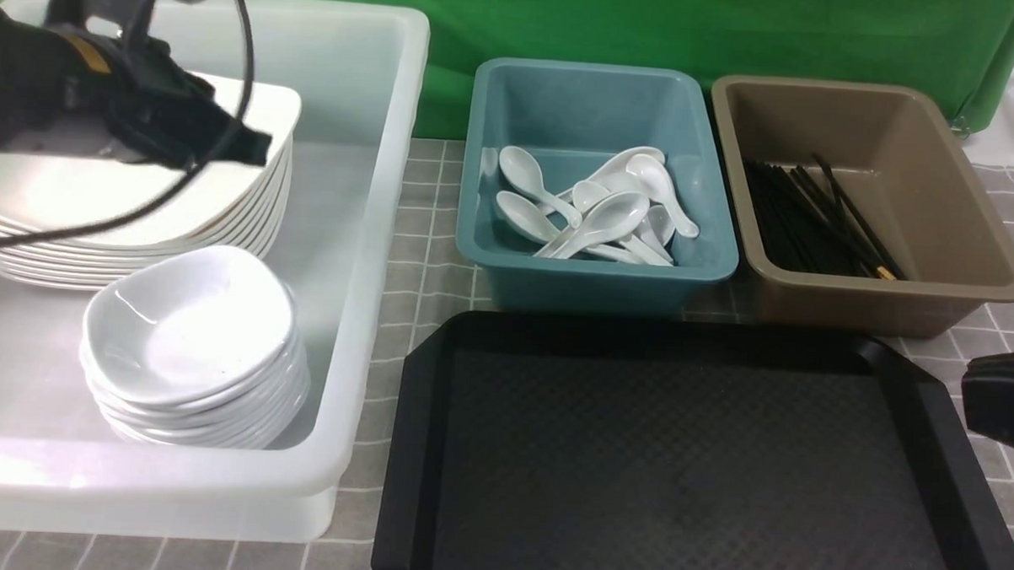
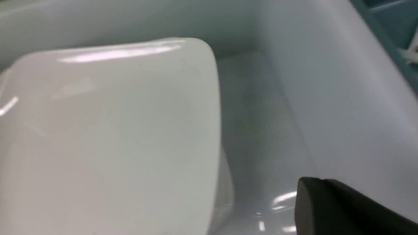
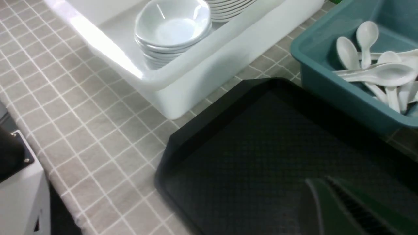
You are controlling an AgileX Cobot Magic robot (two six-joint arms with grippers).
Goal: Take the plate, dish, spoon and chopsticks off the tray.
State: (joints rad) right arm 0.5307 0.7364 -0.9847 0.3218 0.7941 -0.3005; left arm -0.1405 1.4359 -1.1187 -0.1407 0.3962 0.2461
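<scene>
Glossy white and broad, the plates (image 1: 80, 190) lie stacked in the translucent white bin (image 1: 395, 230) on the robot's left, their corners rounded and their shallow rims layered closely down the side (a bright glare sits on the top one). Which of them is the task's own plate cannot be told. Above that stack hangs the left gripper (image 1: 254, 147), clenched, with nothing seen in its grasp; whether it touches the top plate cannot be made out. Nearer the camera in the same bin, the small white dishes (image 1: 189, 329) form a second pile, slightly tilted, with smooth, deep, rounded-square bowls. White soup spoons (image 1: 598, 208), shiny and short-handled, lie jumbled across one another in the teal bin (image 1: 595, 292), and long black chopsticks (image 1: 826, 216) lean together in the brown bin (image 1: 877, 311) beside it (a gold band shows near the end of one). Before these two bins, the black tray (image 1: 661, 459) rests flat on the grey checked worktop (image 1: 429, 232), its raised rim and clipped corners framing a bare diamond-patterned surface. Over at the right, the right gripper (image 1: 971, 402) is clenched too, grasping nothing visible, partly cut off by the front view's edge.
</scene>
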